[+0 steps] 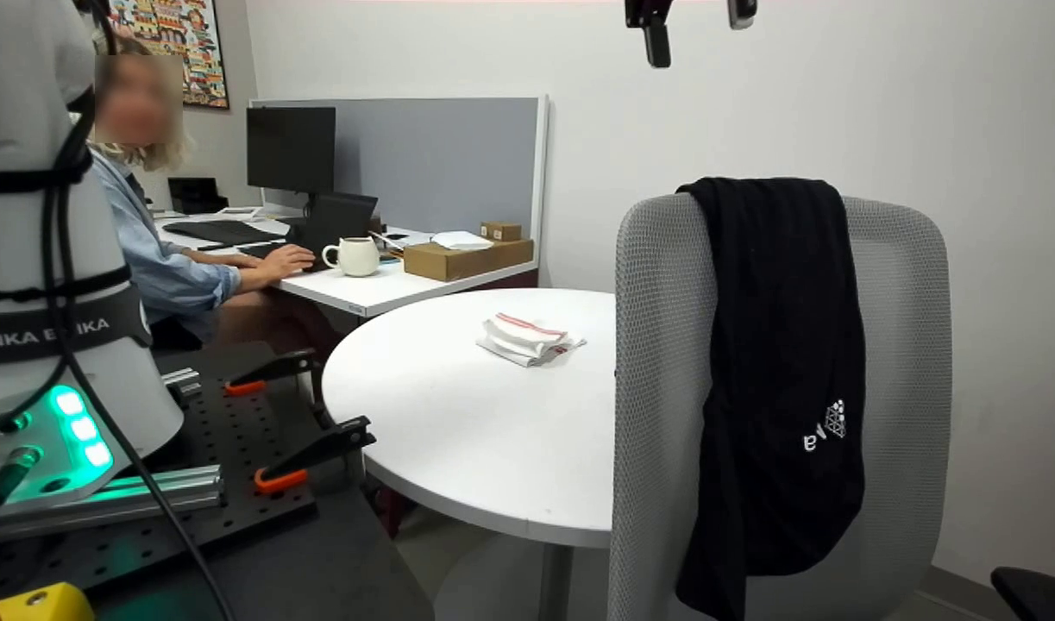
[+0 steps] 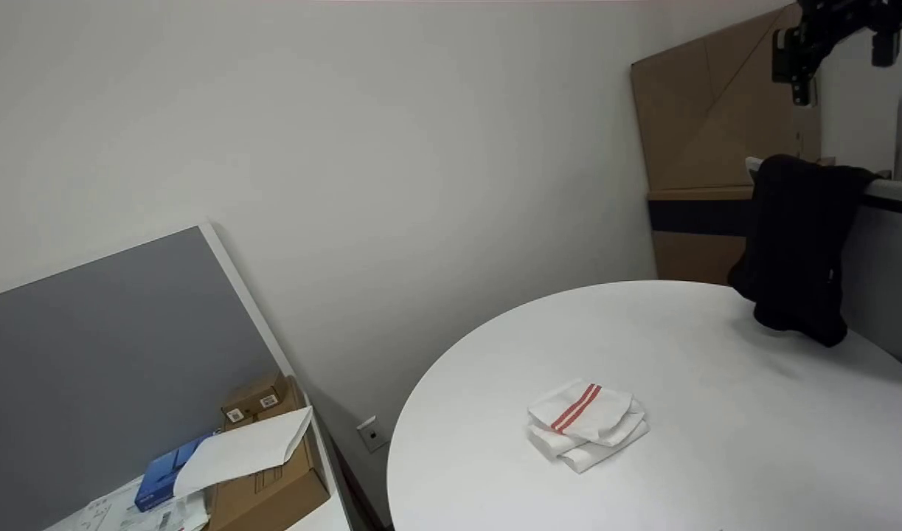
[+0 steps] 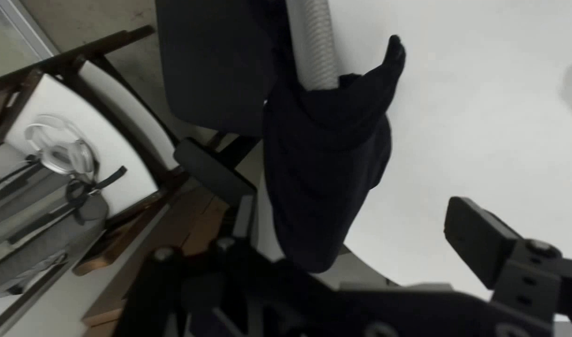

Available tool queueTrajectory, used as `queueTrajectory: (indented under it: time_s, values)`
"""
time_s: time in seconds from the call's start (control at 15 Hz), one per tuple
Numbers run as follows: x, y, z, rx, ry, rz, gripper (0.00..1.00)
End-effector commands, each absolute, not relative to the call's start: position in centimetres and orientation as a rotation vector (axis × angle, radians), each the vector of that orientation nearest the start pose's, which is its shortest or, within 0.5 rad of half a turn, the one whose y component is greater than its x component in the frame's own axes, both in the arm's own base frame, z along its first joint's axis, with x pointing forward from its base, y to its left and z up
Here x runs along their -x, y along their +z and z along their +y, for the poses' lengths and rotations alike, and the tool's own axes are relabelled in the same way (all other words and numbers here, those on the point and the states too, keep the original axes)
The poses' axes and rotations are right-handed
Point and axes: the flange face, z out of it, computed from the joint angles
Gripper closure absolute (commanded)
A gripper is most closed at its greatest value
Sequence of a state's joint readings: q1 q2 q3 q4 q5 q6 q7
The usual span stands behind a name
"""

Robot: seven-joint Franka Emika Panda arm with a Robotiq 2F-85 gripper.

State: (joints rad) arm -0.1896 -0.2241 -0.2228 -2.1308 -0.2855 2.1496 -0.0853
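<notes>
Observed claw (image 2: 843, 76) parted and empty, upper right in an exterior view, above black cloth (image 2: 797, 243) draped over chair (image 2: 882, 273). Could knock chair or snag cloth if lowered off-centre.

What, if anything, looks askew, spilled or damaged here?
No spill or damage shows. Slightly askew: the black cloth over the chair back, its lower edge hanging uneven, and the white towel on the table, its folded layers misaligned.
</notes>
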Motion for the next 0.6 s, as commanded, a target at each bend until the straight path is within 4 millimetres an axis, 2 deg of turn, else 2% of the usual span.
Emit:
queueTrajectory:
  time_s: [0.0,0.27,0.53]
  values:
    - [-48.2,51.9,-25.5,3.434,-0.39,0.566,0.0]
    - [-50.2,48.6,-27.2,3.454,-0.334,0.67,0.0]
    - [-52.8,45.1,-26.7,3.452,-0.266,0.655,0.0]
